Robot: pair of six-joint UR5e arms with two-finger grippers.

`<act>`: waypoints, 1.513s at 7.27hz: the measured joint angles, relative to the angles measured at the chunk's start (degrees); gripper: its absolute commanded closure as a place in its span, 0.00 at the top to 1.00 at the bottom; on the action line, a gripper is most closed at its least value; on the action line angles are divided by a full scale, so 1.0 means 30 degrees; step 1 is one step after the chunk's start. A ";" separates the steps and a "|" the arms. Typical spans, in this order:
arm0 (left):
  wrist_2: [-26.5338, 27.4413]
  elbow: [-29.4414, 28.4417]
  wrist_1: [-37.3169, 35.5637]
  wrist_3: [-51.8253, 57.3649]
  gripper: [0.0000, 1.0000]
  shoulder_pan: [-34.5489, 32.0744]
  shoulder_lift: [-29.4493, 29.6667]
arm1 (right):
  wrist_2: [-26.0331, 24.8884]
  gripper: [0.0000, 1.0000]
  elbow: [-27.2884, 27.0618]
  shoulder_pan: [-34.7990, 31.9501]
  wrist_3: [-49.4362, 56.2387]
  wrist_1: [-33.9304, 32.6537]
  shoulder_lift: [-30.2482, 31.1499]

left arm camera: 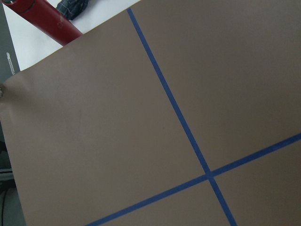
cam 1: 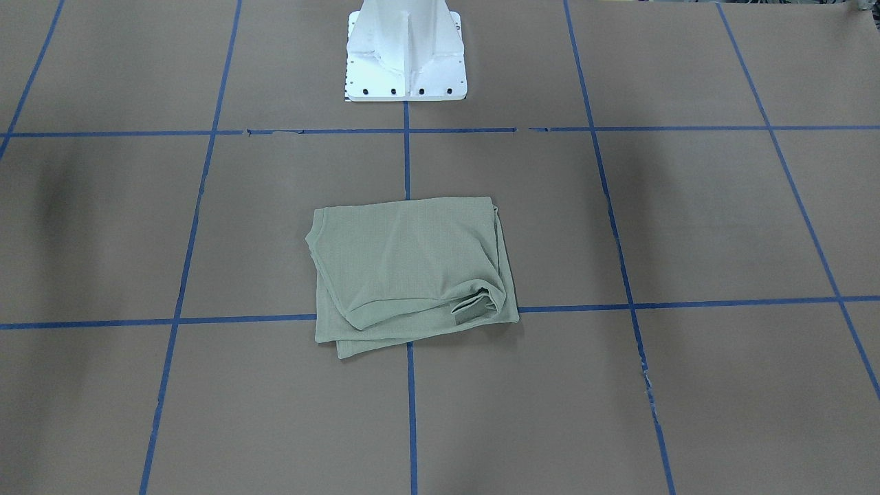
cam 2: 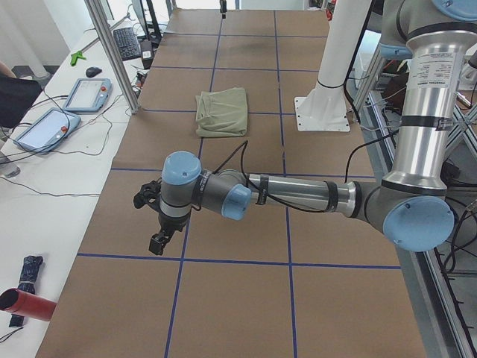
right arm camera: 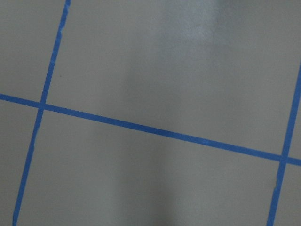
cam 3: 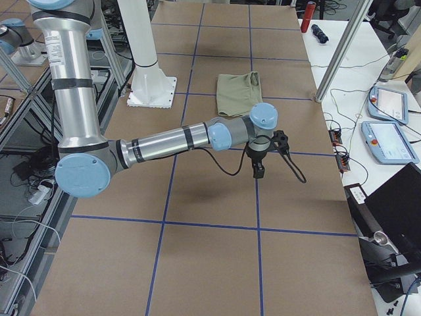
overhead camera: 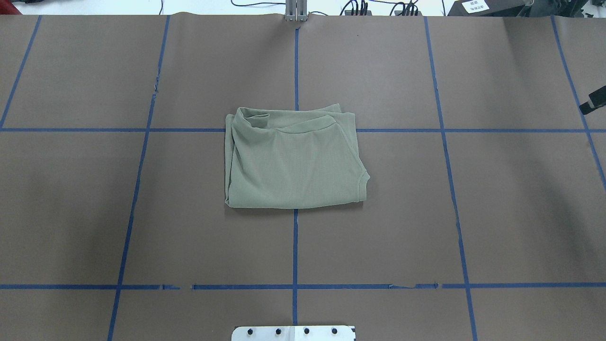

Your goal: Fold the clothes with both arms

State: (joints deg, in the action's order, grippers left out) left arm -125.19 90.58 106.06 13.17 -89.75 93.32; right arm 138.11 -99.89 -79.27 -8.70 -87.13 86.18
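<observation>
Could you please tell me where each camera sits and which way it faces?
Front-facing: across the table, facing the robot; shirt, base.
Overhead: behind the robot, looking down; shirt, base.
Left side: table's left end; left arm, left gripper.
Right side: table's right end; right arm, right gripper.
Left wrist: down at taped table; no gripper.
Right wrist: same.
Shared: four fixed views show the shirt.
</observation>
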 measured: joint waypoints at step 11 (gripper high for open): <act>-0.2397 0.0476 -0.4238 -0.2007 1.00 -0.0021 -0.1113 | 0.0273 1.00 0.0575 -0.3053 0.0257 0.0012 0.4286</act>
State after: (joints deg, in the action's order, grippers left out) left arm -132.38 92.01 93.35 7.15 -89.81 89.98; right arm 138.93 -98.17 -88.43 -7.93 -87.09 99.04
